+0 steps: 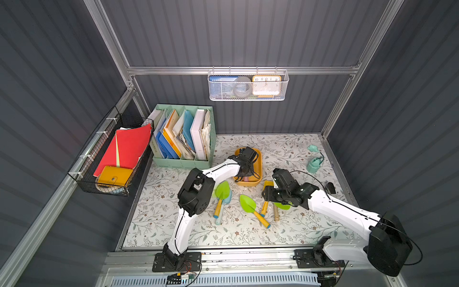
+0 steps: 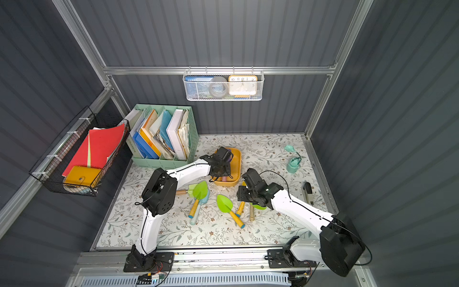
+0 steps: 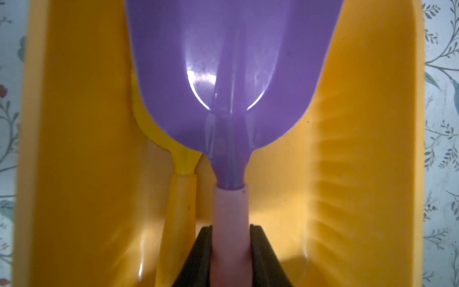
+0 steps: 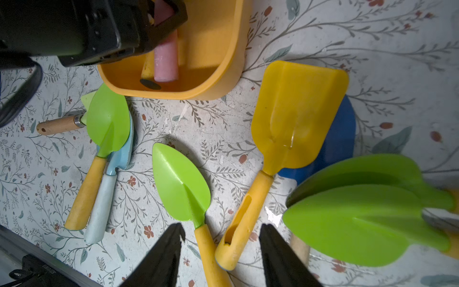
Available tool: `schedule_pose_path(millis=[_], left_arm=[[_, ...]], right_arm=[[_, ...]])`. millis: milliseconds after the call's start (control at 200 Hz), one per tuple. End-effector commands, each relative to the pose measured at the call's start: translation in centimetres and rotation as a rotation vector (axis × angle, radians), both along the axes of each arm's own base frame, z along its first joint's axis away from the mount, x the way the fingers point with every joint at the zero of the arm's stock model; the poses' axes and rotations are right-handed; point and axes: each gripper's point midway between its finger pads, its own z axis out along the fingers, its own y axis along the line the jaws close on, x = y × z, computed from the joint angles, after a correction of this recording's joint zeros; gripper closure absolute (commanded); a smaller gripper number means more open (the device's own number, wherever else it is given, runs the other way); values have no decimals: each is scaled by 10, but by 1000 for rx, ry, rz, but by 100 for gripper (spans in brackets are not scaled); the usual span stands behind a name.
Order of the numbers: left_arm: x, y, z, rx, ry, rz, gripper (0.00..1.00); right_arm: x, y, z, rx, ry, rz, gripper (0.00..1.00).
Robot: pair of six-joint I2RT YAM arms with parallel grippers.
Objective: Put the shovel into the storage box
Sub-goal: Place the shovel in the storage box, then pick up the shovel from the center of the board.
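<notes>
Above the bench [image 1: 285, 149], in both top views, the left arm [image 1: 223, 169] [image 2: 191, 171] is being held over the storage box [image 1: 248, 183] [image 2: 224, 184]. At the left wrist, the purple shovel [image 3: 231, 74] is being gripped by its handle between the left fingers [image 3: 198, 256], inside the box. At the right wrist, the right fingers [image 4: 161, 253] are being held apart, empty.

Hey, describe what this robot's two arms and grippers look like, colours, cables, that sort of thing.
The left arm and right arm have white link shells joined by bulky black joint housings. A thin black cable runs along each. The left gripper and right gripper have black wedge-shaped fingers. Each arm stands on a black base plate.
</notes>
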Motion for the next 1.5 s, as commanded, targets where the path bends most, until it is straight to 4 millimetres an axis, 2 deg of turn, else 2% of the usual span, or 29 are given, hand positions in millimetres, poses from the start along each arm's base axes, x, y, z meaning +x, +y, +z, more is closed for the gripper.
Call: schedule_pose_path(millis=[0,145,340,530,870,1071,1371,1381,1396,1496], left_arm=[[0,4,-10,7,16,14,79],[0,6,-12,17,18,18,78],[0,6,-13,15,20,22,65],[-1,7,-10,14,20,24,63],[-2,10,42,-31,-68,15,61],[-16,18,69,-59,-103,-2,59],[-44,40,94,-73,-130,1,58],[-50,44,85,-59,-111,0,58],[-53,46,83,-56,-106,0,58],[-64,55,83,-62,-98,14,58]], right_arm=[[3,-5,0,-13,-4,-19,44],[4,-5,1,-12,-5,-19,44],[5,-5,1,-11,-3,-18,44],[5,-5,4,-16,-9,-17,44],[6,-9,14,-36,-17,-8,44],[4,-8,16,-27,-16,0,44],[2,3,21,16,-8,46,44],[1,3,21,17,-5,49,44],[1,4,21,20,-6,52,44],[-1,9,24,41,1,75,44]])
